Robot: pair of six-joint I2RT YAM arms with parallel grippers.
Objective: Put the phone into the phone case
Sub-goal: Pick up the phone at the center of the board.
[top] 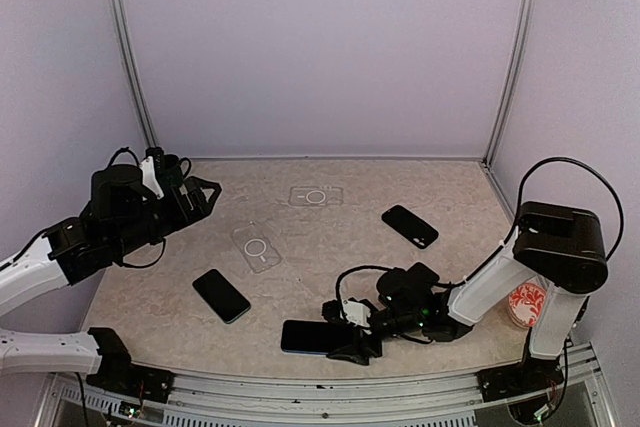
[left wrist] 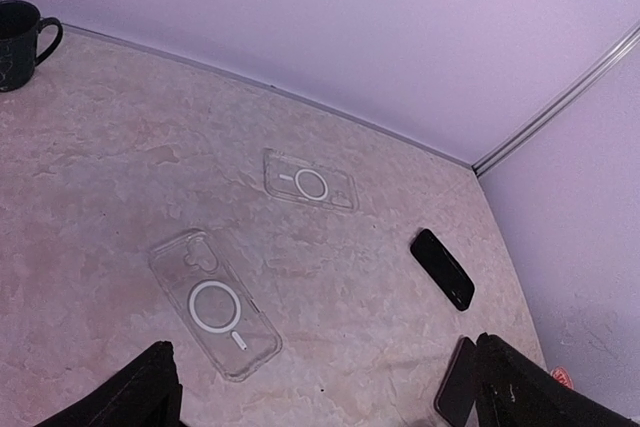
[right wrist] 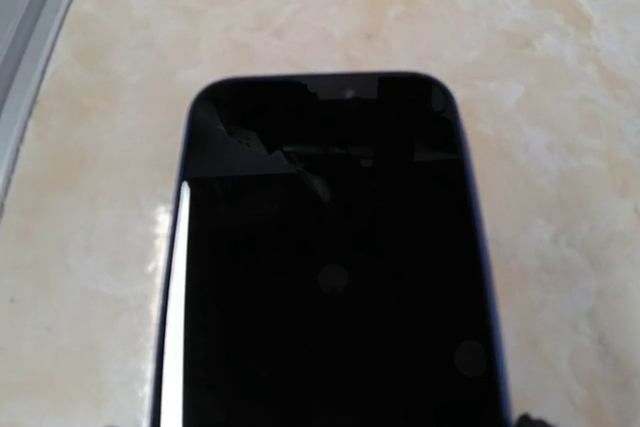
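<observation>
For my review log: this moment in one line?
left gripper: open, raised | right gripper: at near phone, grip unclear | near clear case, far clear case: empty

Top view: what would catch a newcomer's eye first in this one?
A dark phone lies at the front edge of the table, with the right arm low at its end; it fills the right wrist view. Two more phones and two empty clear cases lie scattered behind it.
</observation>
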